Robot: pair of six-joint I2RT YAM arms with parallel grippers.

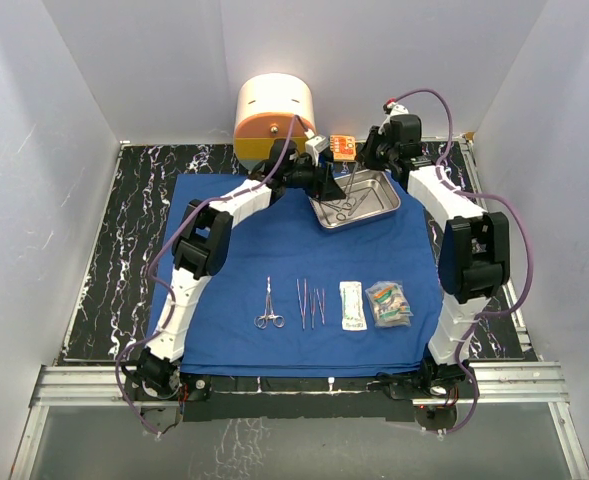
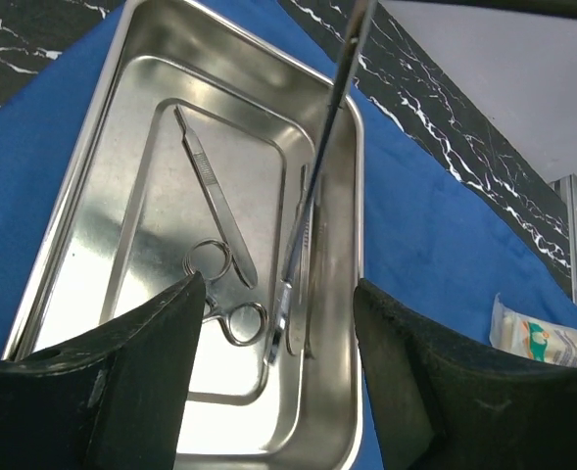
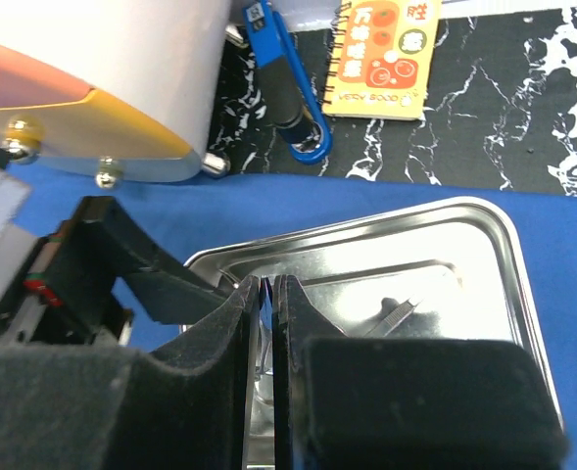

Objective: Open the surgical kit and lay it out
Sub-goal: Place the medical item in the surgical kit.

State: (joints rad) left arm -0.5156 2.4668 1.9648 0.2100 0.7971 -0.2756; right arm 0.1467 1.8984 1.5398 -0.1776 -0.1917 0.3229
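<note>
Laying out partly done: cloth (image 1: 274, 240) flat; clamp (image 1: 269, 305), tweezers (image 1: 311, 303), packets (image 1: 389, 303) at 6 o'clock. Tray (image 1: 386, 192) at 1 o'clock holds scissors (image 2: 227, 294), knife (image 2: 210, 186). Right gripper (image 3: 265, 294) pinches thin tool (image 2: 319, 176); left gripper (image 2: 278, 323) open, empty.

One tray (image 2: 136, 245), one cloth (image 1: 274, 250), two packets (image 1: 351, 305) (image 1: 389, 303)

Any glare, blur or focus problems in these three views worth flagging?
Top external: even, soft light; only the steel tray glints. Left wrist: tray and slim instrument sharp, strong reflections; the left gripper's fingers dark, slightly soft. Right wrist: the right gripper's fingers fill the lower frame, dark and soft; tray rim glares.
</note>
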